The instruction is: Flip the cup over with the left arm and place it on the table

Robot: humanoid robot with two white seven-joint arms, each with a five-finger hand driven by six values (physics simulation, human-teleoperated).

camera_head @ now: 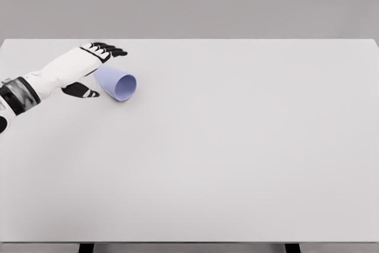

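Cup (116, 82) lies on its side in the upper left of the frame, mouth toward lower right, resting on the white surface (237, 146). Left hand (89, 66) straddles its closed end, fingers (112, 50) spread apart, thumb below (apparently bracketing for a grasp, not yet clamped). Right arm absent.

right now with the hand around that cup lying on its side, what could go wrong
1. The blue cup lies on its side on the table, so it can roll away if nudged.
2. The left hand looks open, fingers beyond the cup and thumb on the near side. Closing unevenly may squeeze the cup out toward its open mouth.
3. The cup sits near the table's far left; a hard push might send it off.
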